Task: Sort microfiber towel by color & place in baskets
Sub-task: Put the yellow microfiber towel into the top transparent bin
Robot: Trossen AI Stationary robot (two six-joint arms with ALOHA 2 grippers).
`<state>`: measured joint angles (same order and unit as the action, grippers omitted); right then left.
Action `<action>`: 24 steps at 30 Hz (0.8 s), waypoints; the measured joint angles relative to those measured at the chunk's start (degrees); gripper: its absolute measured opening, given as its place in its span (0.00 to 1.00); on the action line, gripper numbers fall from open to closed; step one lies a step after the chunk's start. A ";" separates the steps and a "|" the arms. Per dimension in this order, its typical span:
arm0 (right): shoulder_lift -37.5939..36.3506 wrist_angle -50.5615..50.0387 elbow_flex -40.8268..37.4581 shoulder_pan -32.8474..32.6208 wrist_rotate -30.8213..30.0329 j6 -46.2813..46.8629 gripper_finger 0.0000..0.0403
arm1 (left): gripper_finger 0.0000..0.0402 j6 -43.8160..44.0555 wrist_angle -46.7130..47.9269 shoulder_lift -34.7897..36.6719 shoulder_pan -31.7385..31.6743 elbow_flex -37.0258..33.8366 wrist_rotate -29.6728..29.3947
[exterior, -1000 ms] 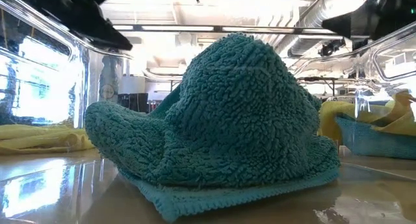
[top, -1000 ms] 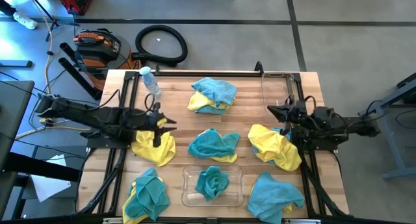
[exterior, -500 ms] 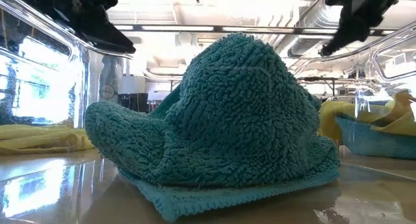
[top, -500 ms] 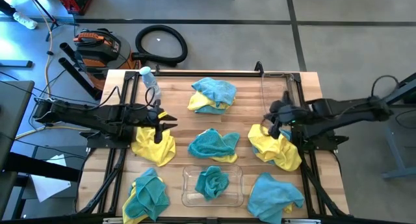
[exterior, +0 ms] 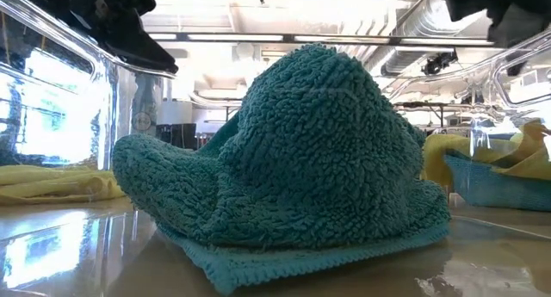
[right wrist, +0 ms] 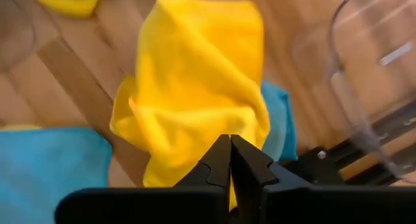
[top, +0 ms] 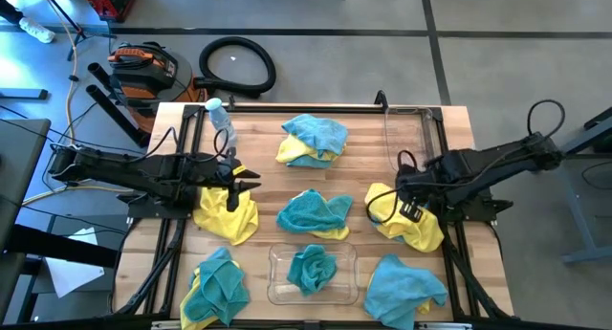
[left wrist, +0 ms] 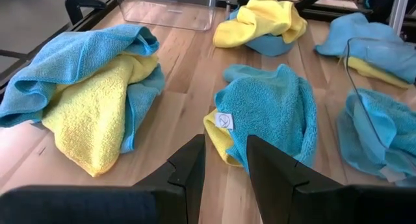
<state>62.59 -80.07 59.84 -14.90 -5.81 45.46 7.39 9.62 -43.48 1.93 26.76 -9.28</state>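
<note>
Yellow and teal towels lie in heaps on the wooden table. One teal towel [top: 314,268] sits in the near clear basket [top: 277,292]; it fills the low view [exterior: 293,151]. The far-right basket [top: 406,129] holds nothing that I can see. My left gripper [top: 241,183] hovers open at the far edge of a yellow towel [top: 227,217], pointing at the centre teal towel [left wrist: 273,113]. My right gripper [top: 407,204] is shut and points down at the yellow towel [right wrist: 195,100] topping the right heap [top: 411,225]. My right gripper's shut fingertips [right wrist: 229,146] come from above at the yellow towel's upper fold [right wrist: 214,130]. I cannot tell whether they touch it. The towel lies on its heap, with teal cloth [right wrist: 279,126] beneath.
A clear water bottle [top: 223,122] stands at the far-left corner. A teal-over-yellow heap [top: 314,139] lies at the far centre, a mixed heap [top: 215,287] near left and a teal towel [top: 404,290] near right. Bare wood shows between the heaps.
My right gripper has swung from beside the far-right basket toward the table's near edge, tipped downward and dropped toward the right yellow heap. No towel has moved.
</note>
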 joint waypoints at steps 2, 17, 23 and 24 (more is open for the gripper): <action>0.00 0.19 -1.46 -1.08 0.32 0.50 0.09 | 0.26 -0.04 0.03 0.00 0.00 0.00 0.00; 0.04 18.34 -16.89 -6.54 -1.06 -3.92 0.50 | 0.26 -0.12 0.38 0.00 0.00 0.00 -0.02; 0.04 22.87 -22.70 -6.54 -1.06 -3.92 0.52 | 0.26 -0.12 0.46 0.00 0.00 0.00 -0.02; 0.04 23.51 -23.36 -6.54 -1.08 -3.92 0.52 | 0.26 -0.12 0.46 0.00 0.00 0.00 -0.02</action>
<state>62.63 -56.56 36.49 -21.43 -6.90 41.54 7.27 10.09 -43.48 1.93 26.76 -9.30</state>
